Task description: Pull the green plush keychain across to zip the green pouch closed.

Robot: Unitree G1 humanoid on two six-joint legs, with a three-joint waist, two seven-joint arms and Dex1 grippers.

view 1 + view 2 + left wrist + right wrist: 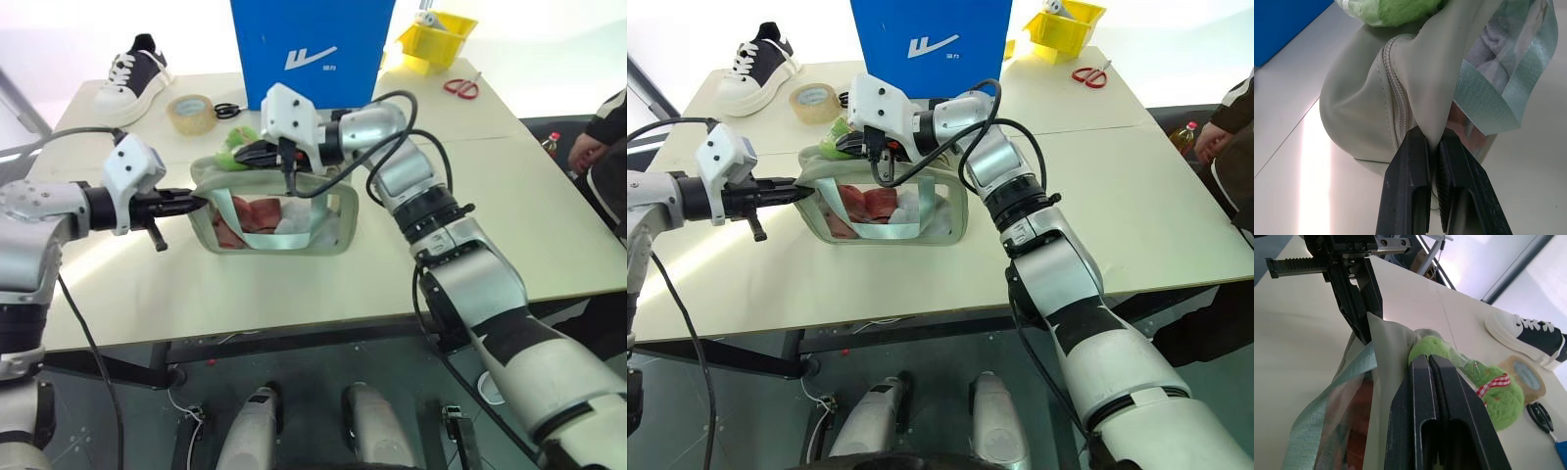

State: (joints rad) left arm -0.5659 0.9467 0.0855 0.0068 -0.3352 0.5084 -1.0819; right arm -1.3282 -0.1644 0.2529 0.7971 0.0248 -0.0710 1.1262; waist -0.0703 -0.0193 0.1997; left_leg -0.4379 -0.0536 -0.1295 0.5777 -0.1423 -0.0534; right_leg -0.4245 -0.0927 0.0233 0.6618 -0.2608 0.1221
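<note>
Nearest you, the left claw (1435,161) is pinching the green pouch (284,220) end on the worktop (490,196). Your right claw (1429,367) is shut tight on the green plush keychain (1498,401) at that end; be pulling straight along the zipper while the left is anchoring.

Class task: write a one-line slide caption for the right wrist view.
Right gripper shut on the green plush keychain, left gripper pinching the green pouch.

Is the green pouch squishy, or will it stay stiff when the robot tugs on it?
Probably squishy. The pouch folds into a soft crease where the left gripper pinches its end, so it will likely stretch and sag rather than hold shape. It may also slide on the smooth table unless that end is held. The right gripper is shut on the fuzzy keychain, which looks soft too.
</note>
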